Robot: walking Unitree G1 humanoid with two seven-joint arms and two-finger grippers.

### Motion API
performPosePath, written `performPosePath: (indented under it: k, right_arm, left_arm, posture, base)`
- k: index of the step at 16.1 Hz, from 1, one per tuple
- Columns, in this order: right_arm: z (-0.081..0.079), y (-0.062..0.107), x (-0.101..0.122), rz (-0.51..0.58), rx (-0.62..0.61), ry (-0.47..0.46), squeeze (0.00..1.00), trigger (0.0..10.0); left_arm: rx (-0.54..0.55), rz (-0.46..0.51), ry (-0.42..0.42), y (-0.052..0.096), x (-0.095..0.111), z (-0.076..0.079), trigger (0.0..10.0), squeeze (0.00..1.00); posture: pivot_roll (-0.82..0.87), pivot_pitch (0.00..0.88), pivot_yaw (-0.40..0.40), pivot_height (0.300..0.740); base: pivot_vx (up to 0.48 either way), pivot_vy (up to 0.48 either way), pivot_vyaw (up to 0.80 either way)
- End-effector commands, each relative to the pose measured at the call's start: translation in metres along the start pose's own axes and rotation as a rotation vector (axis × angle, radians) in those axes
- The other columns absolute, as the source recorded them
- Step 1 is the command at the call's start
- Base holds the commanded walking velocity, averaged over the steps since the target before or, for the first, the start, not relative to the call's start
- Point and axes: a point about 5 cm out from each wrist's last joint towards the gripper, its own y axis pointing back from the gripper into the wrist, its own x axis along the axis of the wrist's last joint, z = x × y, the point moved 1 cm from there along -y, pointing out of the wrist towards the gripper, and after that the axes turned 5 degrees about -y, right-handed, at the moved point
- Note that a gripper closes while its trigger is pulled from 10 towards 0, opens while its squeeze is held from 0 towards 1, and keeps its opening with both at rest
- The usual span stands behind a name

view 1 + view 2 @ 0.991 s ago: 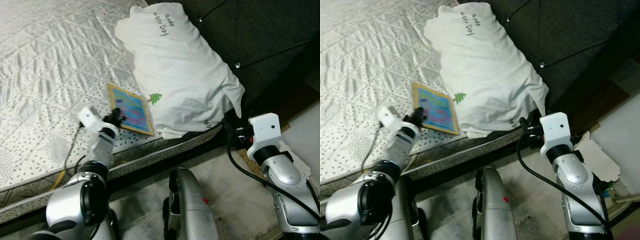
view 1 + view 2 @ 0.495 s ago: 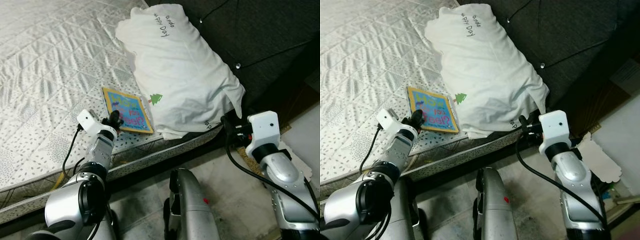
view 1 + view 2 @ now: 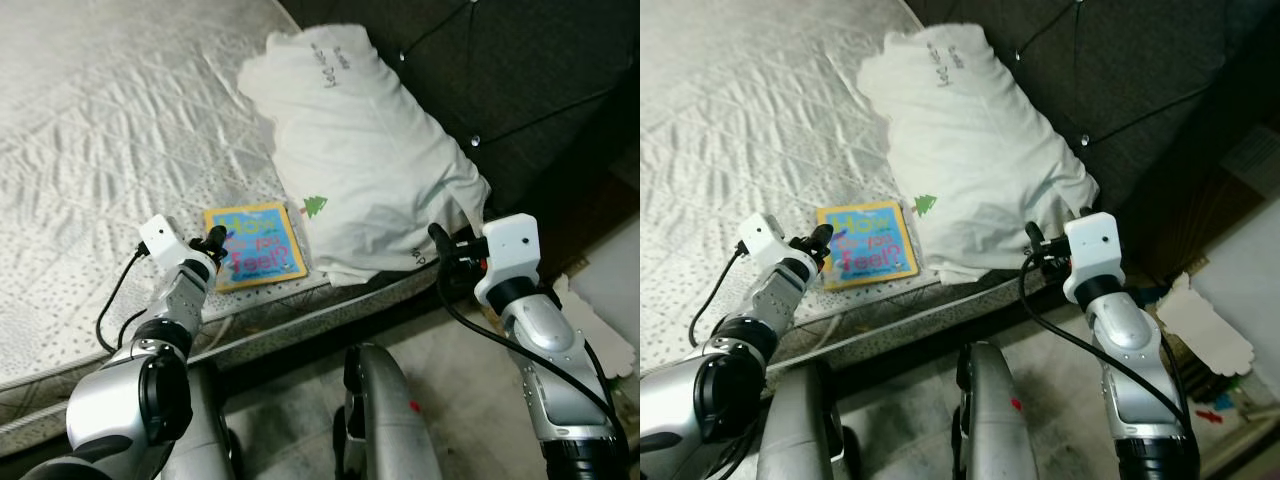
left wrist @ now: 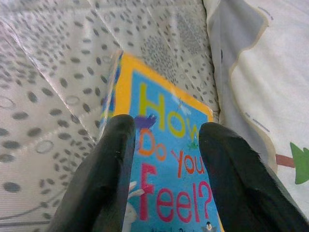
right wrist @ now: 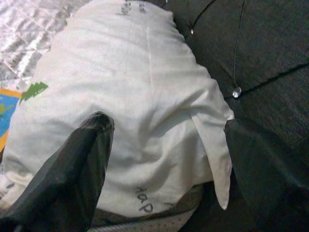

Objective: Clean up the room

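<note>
- On the mattress, left gripper gapes over the picture book, holding nothing.
- Right gripper, spread wide, faces the pillow.
- Flat book could slide away when pinched.

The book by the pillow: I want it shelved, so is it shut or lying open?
Shut. The book lies flat on the mattress, its front cover facing up.

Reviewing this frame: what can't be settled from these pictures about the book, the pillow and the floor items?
- Book: whether the left gripper touches its cover; the fingers block the lower cover in the left wrist view.
- Pillow: its printed lettering is too small and blurred in the eye views, and cut short in the right wrist view.
- Pale scalloped thing on the floor: partly hidden by the right arm.
</note>
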Motion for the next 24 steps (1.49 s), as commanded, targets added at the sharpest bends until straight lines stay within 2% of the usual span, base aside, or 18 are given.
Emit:
performPosePath:
  k: [1, 4, 7, 10, 13, 16, 18, 20, 24]
  right_arm:
    - [0.001, -0.002, -0.001, 0.004, -0.012, 0.000, 0.00, 10.0]
    - [-0.008, -0.013, 0.001, 0.029, 0.006, -0.019, 0.00, 10.0]
    - [-0.021, -0.026, 0.004, 0.059, 0.029, -0.063, 0.00, 10.0]
    - [-0.037, -0.035, 0.004, 0.075, 0.065, -0.131, 0.00, 10.0]
    - [-0.059, -0.046, 0.004, 0.062, 0.101, -0.249, 0.00, 10.0]
    - [-0.069, -0.059, 0.017, 0.120, 0.108, -0.315, 0.00, 10.0]
    - [-0.075, -0.067, 0.025, 0.140, 0.112, -0.343, 0.00, 10.0]
    - [-0.081, -0.068, 0.025, 0.137, 0.130, -0.361, 0.00, 10.0]
    - [-0.085, -0.066, 0.020, 0.128, 0.139, -0.368, 0.00, 10.0]
  left_arm:
    - [0.006, -0.035, -0.024, 0.000, -0.003, 0.000, 10.0, 1.00]
    - [0.020, -0.042, -0.048, 0.000, -0.001, -0.002, 10.0, 1.00]
    - [-0.017, 0.033, -0.069, -0.002, 0.010, 0.007, 10.0, 1.00]
    - [-0.012, 0.123, -0.125, 0.003, 0.014, 0.005, 10.0, 1.00]
    - [-0.022, 0.247, -0.311, 0.031, 0.020, 0.005, 10.0, 1.00]
    - [-0.040, 0.297, -0.400, 0.049, 0.023, 0.016, 10.0, 1.00]
    - [-0.013, 0.302, -0.418, 0.059, 0.023, 0.014, 10.0, 1.00]
    - [0.013, 0.299, -0.430, 0.068, 0.023, 0.014, 10.0, 1.00]
    - [0.037, 0.281, -0.452, 0.075, 0.015, 0.016, 10.0, 1.00]
  posture:
    - [-0.19, 0.039, -0.046, 0.574]
    - [-0.17, 0.018, -0.038, 0.574]
    - [-0.13, 0.000, -0.019, 0.574]
    - [-0.09, 0.000, -0.003, 0.574]
    - [-0.03, 0.000, 0.006, 0.574]
    - [0.02, 0.000, 0.010, 0.584]
    - [0.03, 0.000, 0.009, 0.604]
    - [0.04, 0.000, -0.001, 0.629]
    - [0.04, 0.000, -0.011, 0.669]
  base:
    - [0.000, 0.000, 0.00]
    - [0.000, 0.000, 0.00]
    - [0.000, 0.000, 0.00]
    - [0.000, 0.000, 0.00]
    - [0.000, 0.000, 0.00]
    - [0.000, 0.000, 0.00]
    - [0.000, 0.000, 0.00]
    - [0.000, 0.000, 0.00]
    - [0.000, 0.000, 0.00]
